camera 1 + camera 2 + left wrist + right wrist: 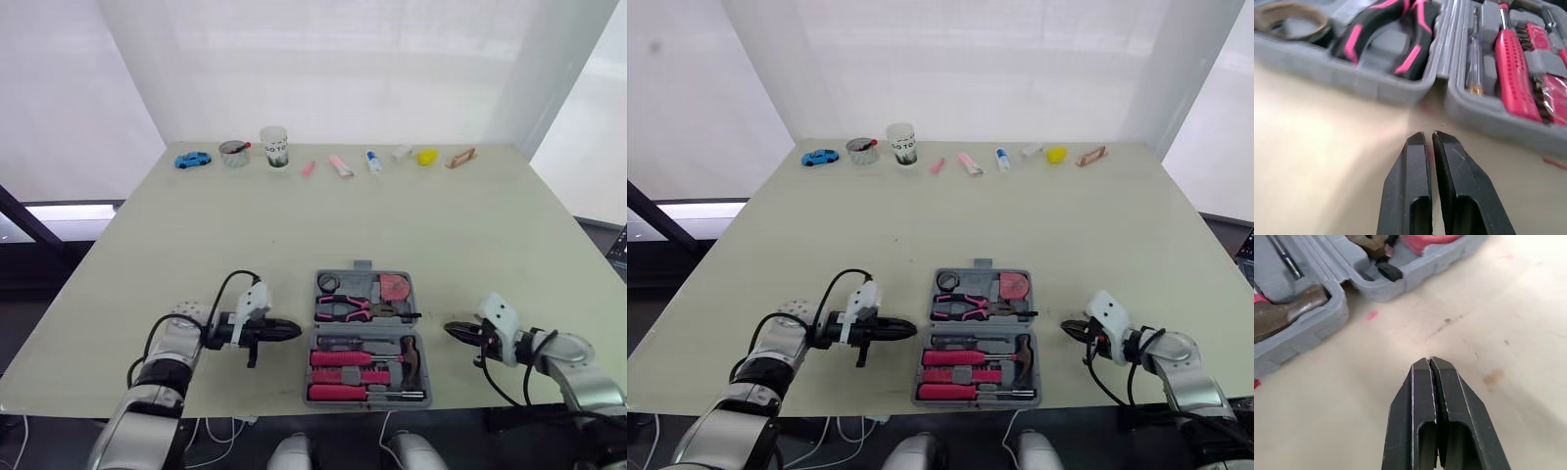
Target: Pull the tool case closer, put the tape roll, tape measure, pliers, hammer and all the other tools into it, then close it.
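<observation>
Grey plastic, the tool case [363, 331] lies open and flat at the lower centre of the left eye frame, near the table's [196, 255] front edge. Its two halves sit one above the other in the picture, so the open case runs long up and down the frame and the hinge crosses it from left to right. The upper half holds the tape roll [328, 282], the pink-handled pliers [343, 308] and the pink tape measure [395, 287]. The lower half holds the hammer [1288, 313] and pink-handled screwdrivers [338, 392]. No loose tool shows beside the case, so the filling looks done and closing looks like what is left.

At about hinge height the left gripper [294, 331] points in from the left of the frame, clenched on nothing, its tip just beside the case wall. From the right of the frame the right gripper [451, 329] points in at much the same height, likewise clenched and empty, and a little farther off. By my reckoning the left arm is the nearer, and one half has to swing over the hinge line onto the other.

Along the upper edge of the table stand a blue toy car [193, 160], a cup [275, 146] and other small items, well apart from the case
</observation>
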You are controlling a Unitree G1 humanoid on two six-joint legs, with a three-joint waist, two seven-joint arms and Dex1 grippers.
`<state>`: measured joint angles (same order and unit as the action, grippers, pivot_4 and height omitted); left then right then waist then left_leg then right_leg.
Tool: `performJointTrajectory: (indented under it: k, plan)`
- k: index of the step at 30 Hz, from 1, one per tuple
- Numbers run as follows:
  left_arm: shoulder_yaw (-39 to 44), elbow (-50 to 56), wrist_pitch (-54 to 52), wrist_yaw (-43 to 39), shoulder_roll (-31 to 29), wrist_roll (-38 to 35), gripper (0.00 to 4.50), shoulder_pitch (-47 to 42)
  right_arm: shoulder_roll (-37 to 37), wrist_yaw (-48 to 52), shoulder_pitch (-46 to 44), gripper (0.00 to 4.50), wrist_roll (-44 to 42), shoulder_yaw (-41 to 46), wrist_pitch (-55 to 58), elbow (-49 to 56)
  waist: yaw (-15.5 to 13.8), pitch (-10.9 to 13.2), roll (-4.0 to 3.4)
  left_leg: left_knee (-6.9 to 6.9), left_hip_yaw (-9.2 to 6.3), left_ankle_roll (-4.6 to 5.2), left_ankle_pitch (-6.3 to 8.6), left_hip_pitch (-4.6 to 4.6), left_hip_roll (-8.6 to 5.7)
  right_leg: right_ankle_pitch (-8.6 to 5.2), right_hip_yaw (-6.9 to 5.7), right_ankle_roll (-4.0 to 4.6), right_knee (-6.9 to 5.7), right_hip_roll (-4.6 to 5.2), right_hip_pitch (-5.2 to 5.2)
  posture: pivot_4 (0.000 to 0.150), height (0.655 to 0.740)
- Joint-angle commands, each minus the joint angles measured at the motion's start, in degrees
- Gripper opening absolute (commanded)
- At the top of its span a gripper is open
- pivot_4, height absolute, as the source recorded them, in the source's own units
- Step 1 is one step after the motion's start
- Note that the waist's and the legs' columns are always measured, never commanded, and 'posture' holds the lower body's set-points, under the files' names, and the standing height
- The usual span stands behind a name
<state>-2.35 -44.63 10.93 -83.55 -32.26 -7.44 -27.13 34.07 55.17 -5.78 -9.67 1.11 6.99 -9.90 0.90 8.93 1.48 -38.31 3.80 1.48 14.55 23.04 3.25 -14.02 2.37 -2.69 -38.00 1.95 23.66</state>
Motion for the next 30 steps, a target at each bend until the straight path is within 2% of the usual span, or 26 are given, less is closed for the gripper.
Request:
performJointTrajectory:
  k: [1, 3, 4, 5, 8, 11, 12, 13, 14, 15, 23, 30]
  plan:
    - [2.5, 5.2, -1.0, 0.6, -1.7, -3.2, 0.32, 2.0, -0.1, -1.6, 1.5, 0.03, -3.4, 3.9, -1.0, 4.0, -0.1, 0.0, 0.00, -0.01, 0.03, 0.00, 0.00, 0.00, 0.00, 0.00, 0.01, 0.00, 0.01, 0.02, -0.01, 0.150, 0.7400]
    - [5.3, 9.6, -2.7, 1.2, -3.1, -6.2, 0.00, 5.0, -0.6, -2.1, 3.9, 0.53, -6.0, 6.3, -0.6, 6.7, -0.1, 0.0, 0.00, -0.04, 0.08, 0.00, 0.00, -0.02, -0.01, 0.01, 0.03, -0.01, 0.00, 0.05, -0.03, 0.150, 0.7400]
    - [6.1, 11.3, -3.3, 1.6, -3.5, -7.2, 0.00, 6.2, -0.6, -2.3, 4.7, 0.76, -6.7, 6.8, -0.5, 7.7, -0.1, 0.0, 0.00, -0.04, 0.07, 0.00, 0.00, -0.02, 0.00, 0.01, 0.03, -0.01, 0.00, 0.06, -0.03, 0.150, 0.7400]
    - [7.1, 12.8, -4.0, 2.3, -3.8, -8.1, 0.22, 7.2, -0.6, -2.6, 5.6, 1.25, -7.2, 7.5, -0.7, 8.4, -0.1, 0.0, 0.00, -0.03, 0.07, 0.00, 0.00, -0.03, 0.00, 0.01, 0.03, -0.01, 0.00, 0.07, -0.02, 0.150, 0.7400]
    - [10.4, 16.9, -4.9, 5.4, -4.6, -10.4, 1.18, 11.2, -1.4, -3.8, 9.0, 2.56, -9.8, 10.6, -1.4, 11.3, -0.2, 0.0, -0.01, -0.03, 0.07, 0.00, 0.00, -0.03, 0.01, 0.01, 0.02, -0.01, 0.00, 0.07, -0.02, 0.150, 0.7400]
    - [13.4, 22.8, -6.7, 7.7, -5.2, -13.1, 2.83, 16.8, -2.4, -4.8, 13.7, 4.23, -12.1, 13.5, -2.4, 15.0, -0.1, 0.0, -0.01, 0.00, 0.06, -0.01, 0.00, -0.03, 0.02, 0.00, 0.02, 0.00, 0.01, 0.08, -0.03, 0.150, 0.7400]
    - [14.2, 24.9, -7.4, 8.4, -5.4, -13.8, 2.93, 18.7, -2.6, -4.9, 15.3, 4.33, -12.5, 14.2, -3.0, 15.9, -0.1, 0.0, -0.01, 0.01, 0.07, -0.01, 0.00, -0.03, 0.03, 0.00, 0.02, 0.00, 0.02, 0.08, -0.02, 0.150, 0.7400]
    - [15.0, 26.8, -8.0, 9.2, -5.5, -14.5, 3.67, 20.5, -2.9, -5.1, 17.0, 4.50, -12.8, 15.0, -3.5, 16.8, -0.1, 0.0, -0.01, 0.03, 0.07, -0.01, 0.01, -0.03, 0.03, 0.00, 0.02, 0.00, 0.03, 0.08, -0.02, 0.150, 0.7400]
    - [15.7, 28.3, -8.7, 9.9, -5.7, -15.1, 3.92, 21.9, -3.0, -5.2, 18.2, 4.50, -13.0, 15.6, -3.8, 17.4, -0.1, 0.0, -0.01, 0.06, 0.09, -0.01, 0.01, -0.04, 0.05, -0.03, 0.03, 0.04, 0.05, 0.09, -0.01, 0.150, 0.7400]
    - [16.8, 30.5, -9.7, 11.2, -5.7, -15.8, 4.47, 23.8, -3.4, -5.5, 20.0, 4.50, -13.5, 16.5, -4.2, 18.2, -0.1, 0.0, -0.01, 0.07, 0.11, -0.01, 0.01, -0.06, 0.05, -0.12, 0.03, 0.19, 0.05, 0.11, -0.02, 0.150, 0.7400]
    - [22.5, 41.6, -14.6, 16.7, -6.3, -19.5, 4.47, 36.0, -4.9, -6.0, 33.2, 4.50, -16.7, 22.9, -6.0, 24.3, -0.2, 0.0, -0.01, 0.04, 0.15, -0.02, 0.01, -0.21, 0.28, -0.25, 0.08, 0.04, 0.04, 0.25, -0.06, 0.150, 0.7400]
    - [22.6, 46.1, -16.0, 18.1, -5.9, -20.5, 4.47, 40.5, -5.8, -6.7, 38.2, 4.50, -17.9, 24.6, -6.2, 26.6, -0.2, 0.0, -0.01, 0.04, 0.10, -0.05, 0.03, -0.24, 0.32, -0.26, 0.17, 0.02, 0.06, 0.32, 0.01, 0.150, 0.7400]
